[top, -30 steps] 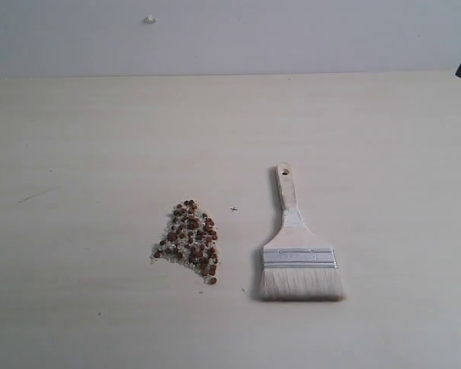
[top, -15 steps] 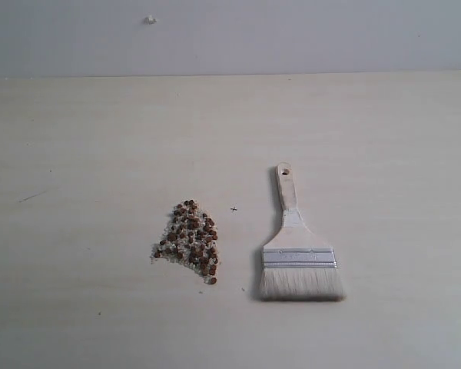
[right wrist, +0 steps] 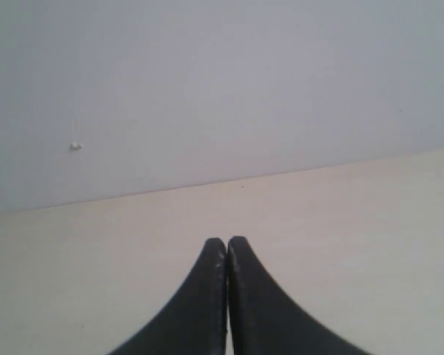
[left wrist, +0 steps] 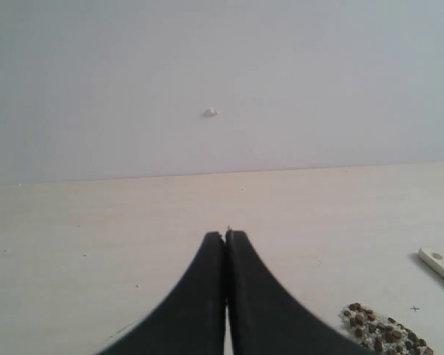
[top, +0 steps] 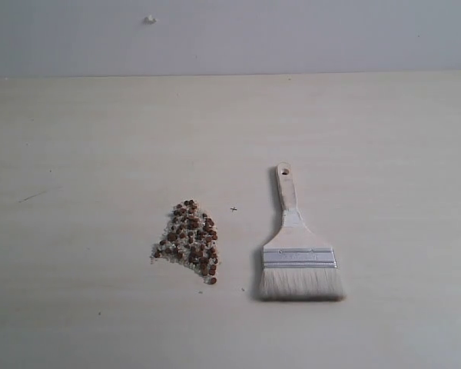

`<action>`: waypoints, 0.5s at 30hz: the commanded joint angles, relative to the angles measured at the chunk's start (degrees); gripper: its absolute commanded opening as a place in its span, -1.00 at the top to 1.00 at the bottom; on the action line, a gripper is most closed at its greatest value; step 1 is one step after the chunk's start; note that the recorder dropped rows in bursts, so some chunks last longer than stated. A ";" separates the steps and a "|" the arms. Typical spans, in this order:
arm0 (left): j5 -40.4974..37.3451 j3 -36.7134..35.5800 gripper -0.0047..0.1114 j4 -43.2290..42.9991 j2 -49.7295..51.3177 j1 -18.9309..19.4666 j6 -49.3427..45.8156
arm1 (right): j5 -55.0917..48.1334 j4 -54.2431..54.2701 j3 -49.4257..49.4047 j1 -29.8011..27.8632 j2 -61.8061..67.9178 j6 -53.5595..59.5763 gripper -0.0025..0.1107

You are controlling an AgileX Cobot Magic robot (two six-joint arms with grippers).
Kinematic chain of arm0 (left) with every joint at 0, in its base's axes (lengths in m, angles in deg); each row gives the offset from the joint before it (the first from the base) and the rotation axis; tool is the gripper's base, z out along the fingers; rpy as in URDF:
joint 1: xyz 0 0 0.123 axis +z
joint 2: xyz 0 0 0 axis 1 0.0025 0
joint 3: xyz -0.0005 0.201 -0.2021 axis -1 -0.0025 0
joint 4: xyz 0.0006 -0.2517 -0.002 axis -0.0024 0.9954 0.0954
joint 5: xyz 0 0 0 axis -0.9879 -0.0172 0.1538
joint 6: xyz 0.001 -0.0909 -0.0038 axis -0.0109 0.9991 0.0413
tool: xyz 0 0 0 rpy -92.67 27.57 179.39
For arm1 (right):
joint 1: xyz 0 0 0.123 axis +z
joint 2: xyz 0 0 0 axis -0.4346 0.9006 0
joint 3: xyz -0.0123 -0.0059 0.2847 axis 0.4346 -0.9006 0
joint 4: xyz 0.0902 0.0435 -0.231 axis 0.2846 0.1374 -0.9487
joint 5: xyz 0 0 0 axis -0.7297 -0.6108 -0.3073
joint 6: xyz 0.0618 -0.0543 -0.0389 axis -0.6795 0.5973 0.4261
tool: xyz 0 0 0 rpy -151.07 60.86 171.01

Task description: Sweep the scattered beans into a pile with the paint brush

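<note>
On the exterior view, a compact heap of tiny round reddish-brown beans [top: 189,242], mixed with small whitish grains, is seen on the pale wooden table [top: 84,138], left of the middle and towards the near edge. A few single beans are scattered at the heap's fringe, just beside the rest. A wide flat paint brush [top: 298,257] with a pale wooden handle, a silver metal ferrule and off-white bristles is laid flat to the right of the heap, apart from it. Its holed handle end is pointed towards the plain grey wall [top: 292,38]. Between heap and brush the table is marked by a small dark cross [top: 233,208]. A small white speck [top: 150,19] is seen on the wall.

On the left wrist view, the black left gripper [left wrist: 226,235] is shown clenched, its fingers pressed together with nothing between them, held above the table. The beans [left wrist: 381,329] and the holed handle end of the paint brush [left wrist: 438,264] are caught at the frame's edge, well apart from the fingers.

On the right wrist view, the black right gripper [right wrist: 226,240] is likewise pressed shut on nothing, over bare table [right wrist: 355,244], with the wall behind.
</note>
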 commanded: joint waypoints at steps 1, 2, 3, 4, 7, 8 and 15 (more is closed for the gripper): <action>-0.15 -0.01 0.92 0.37 -0.46 0.17 0.04 | -7.69 -1.22 -2.32 -8.14 -12.55 0.90 0.96; -0.30 -0.01 0.92 0.37 -0.46 0.17 0.04 | -9.18 -1.22 -3.69 -11.02 -17.66 0.90 0.96; -0.14 -0.01 0.92 0.37 -0.46 0.17 0.04 | -10.05 -0.83 -4.88 -13.72 -23.44 0.90 0.96; -0.14 -0.01 0.92 0.37 -0.46 0.17 0.04 | -10.23 -0.49 -5.72 -15.10 -28.09 0.90 0.96; -0.16 -0.01 0.92 0.37 -0.46 0.17 0.04 | -10.62 -1.08 -6.43 -15.44 -36.57 1.07 0.96; -0.16 -0.01 0.92 0.37 -0.46 0.17 0.04 | -10.62 -1.23 -6.43 -15.43 -38.94 1.07 0.96; -0.16 -0.01 0.92 0.37 -0.46 0.17 0.04 | -14.42 -6.99 -6.81 -15.43 -42.13 -0.93 0.96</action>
